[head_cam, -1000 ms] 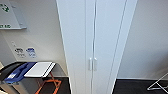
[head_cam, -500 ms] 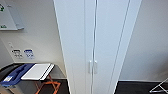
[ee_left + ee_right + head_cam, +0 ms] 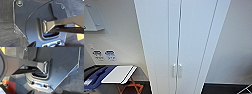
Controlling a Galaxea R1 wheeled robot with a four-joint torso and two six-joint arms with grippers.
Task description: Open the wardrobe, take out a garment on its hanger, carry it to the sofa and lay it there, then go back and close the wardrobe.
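The wardrobe (image 3: 180, 37) stands shut, 2 handles (image 3: 177, 70) side by side.

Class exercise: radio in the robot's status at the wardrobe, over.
Grippers: state cannot be told. Wardrobe dead ahead, both doors shut, handles untouched. White-topped folding table off to the left, not in the way.

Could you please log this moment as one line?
wardrobe: doors shut | handles: untouched | folding table: left of wardrobe | garment: not yet taken out
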